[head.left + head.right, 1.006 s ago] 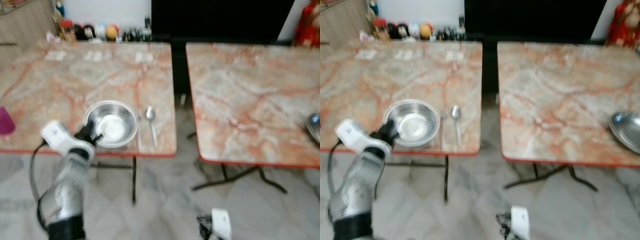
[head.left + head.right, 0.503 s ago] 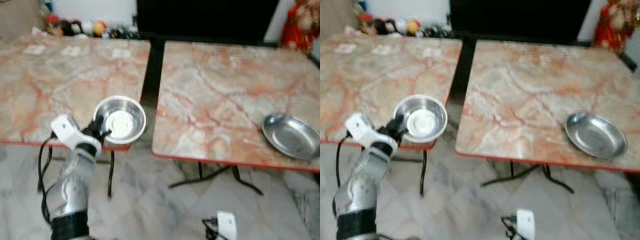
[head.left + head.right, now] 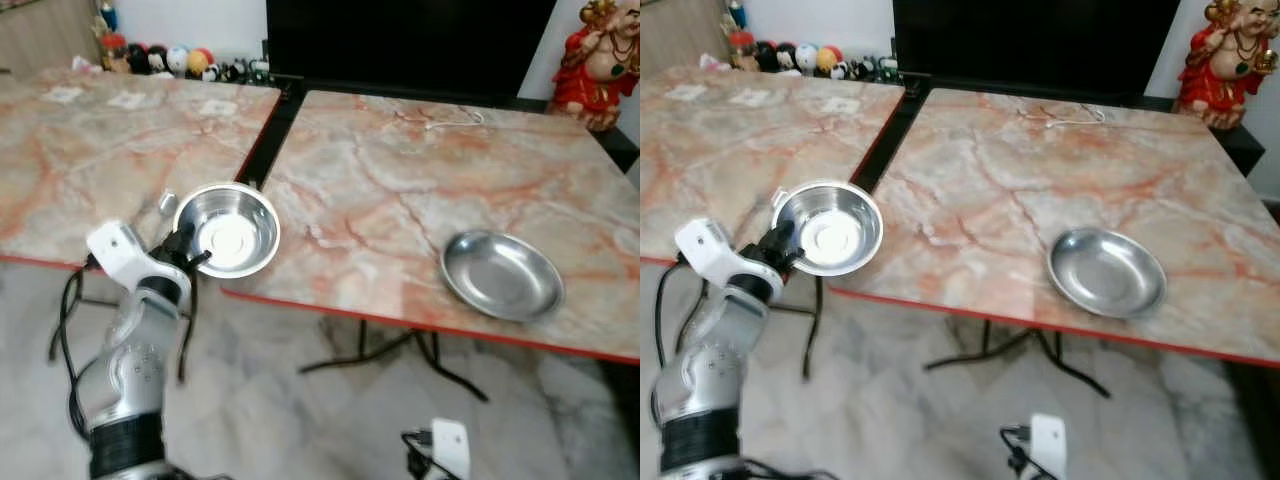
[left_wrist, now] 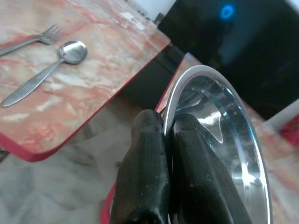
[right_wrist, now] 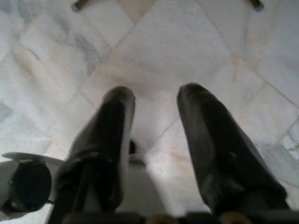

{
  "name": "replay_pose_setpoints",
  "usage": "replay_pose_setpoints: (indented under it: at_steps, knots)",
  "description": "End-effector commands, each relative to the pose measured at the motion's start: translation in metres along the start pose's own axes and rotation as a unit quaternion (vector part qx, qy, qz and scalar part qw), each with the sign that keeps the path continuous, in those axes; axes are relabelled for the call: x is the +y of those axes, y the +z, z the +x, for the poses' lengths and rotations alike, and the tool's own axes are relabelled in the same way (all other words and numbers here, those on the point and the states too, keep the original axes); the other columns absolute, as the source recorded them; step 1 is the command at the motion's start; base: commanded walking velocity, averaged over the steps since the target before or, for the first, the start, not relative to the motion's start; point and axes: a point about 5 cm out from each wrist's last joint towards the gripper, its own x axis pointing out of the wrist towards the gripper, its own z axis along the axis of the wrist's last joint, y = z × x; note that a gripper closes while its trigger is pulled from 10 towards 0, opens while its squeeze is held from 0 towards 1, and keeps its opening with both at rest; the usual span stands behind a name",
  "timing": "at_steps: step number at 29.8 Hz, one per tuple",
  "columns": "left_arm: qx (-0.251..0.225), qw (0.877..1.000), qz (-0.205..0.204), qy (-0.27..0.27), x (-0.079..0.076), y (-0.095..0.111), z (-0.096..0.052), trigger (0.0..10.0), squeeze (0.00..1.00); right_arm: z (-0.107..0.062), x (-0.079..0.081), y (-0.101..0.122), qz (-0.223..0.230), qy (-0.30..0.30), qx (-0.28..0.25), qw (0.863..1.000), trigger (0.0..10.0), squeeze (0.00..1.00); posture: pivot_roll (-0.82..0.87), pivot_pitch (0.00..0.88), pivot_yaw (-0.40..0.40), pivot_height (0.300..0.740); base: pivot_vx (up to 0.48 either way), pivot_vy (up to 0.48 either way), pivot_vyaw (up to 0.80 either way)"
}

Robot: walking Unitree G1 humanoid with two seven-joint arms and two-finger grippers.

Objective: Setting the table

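Observation:
My left gripper (image 3: 188, 250) is shut on the rim of a steel bowl (image 3: 228, 228), held in the air over the gap between two marble-patterned tables. In the left wrist view both black fingers (image 4: 149, 163) pinch the bowl's rim (image 4: 205, 74). A steel plate (image 3: 502, 274) lies on the right table (image 3: 400, 190) near its front edge. A spoon (image 4: 51, 70) and a fork (image 4: 32, 41) lie on the left table (image 3: 60, 170). My right gripper (image 5: 154, 135) hangs open over the floor.
The right table's red left edge (image 3: 400, 312) runs just beyond the held bowl. A red figurine (image 3: 592, 60) stands at the far right, a dark screen (image 3: 400, 40) behind the tables, small toys (image 3: 160, 60) at the back left. White marble floor (image 3: 300, 420) lies below.
The view has swung right, bringing the right table and steel plate toward the centre. The bowl stays gripped in my left gripper and now hangs beside the right table's near corner.

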Motion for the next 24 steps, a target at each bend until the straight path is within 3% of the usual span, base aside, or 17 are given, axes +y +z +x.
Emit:
replay_pose_setpoints:
  at_steps: [1, 7, 24]
  knots:
    - [-0.005, 1.000, 0.012, -0.029, -0.010, 0.007, 0.003, 10.0, 0.00, 0.000, -0.003, 0.000, 0.002, -0.005, 0.001, 1.000, 10.0, 0.00, 0.14, 0.003, -0.035, 0.740, 0.000, -0.442, 0.00]
    - [0.008, 0.994, 0.087, -0.062, -0.007, 0.017, 0.005, 10.0, 0.00, 0.000, -0.003, 0.001, 0.004, -0.007, -0.001, 1.000, 10.0, 0.00, 0.14, 0.000, -0.029, 0.740, 0.000, -0.444, 0.00]
    - [0.025, 0.982, 0.141, -0.125, -0.017, 0.017, 0.011, 10.0, 0.00, 0.000, -0.002, 0.001, 0.006, -0.009, -0.001, 1.000, 10.0, 0.00, 0.14, 0.000, -0.034, 0.740, 0.000, -0.442, 0.00]
